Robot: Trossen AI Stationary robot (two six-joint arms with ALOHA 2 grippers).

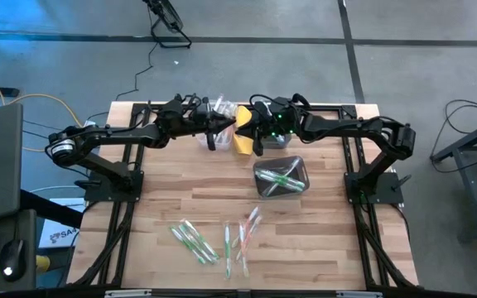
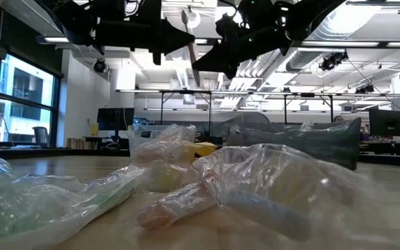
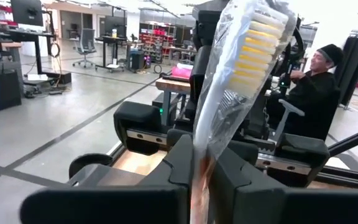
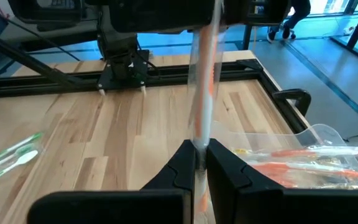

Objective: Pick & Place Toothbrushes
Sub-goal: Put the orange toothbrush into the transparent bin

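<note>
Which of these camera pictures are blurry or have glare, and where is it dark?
Low view: the plastic wrappers up close are soft and out of focus, ceiling lights glare, and the arms overhead are black silhouettes. Left wrist view: the wrapped toothbrush held in the left gripper is sharp against a washed-out background. Right wrist view: the wrapper in the right gripper is smeared. High view: evenly lit.

— What do we see besides the work itself?
— A wooden table point(image 1: 305, 232), a yellow object point(image 1: 243, 142) at its far edge, and a dark bin point(image 1: 265, 189) mid-table.
— And beyond it?
— A seated person point(image 3: 319, 93), desks with monitors point(image 2: 114, 118).
</note>
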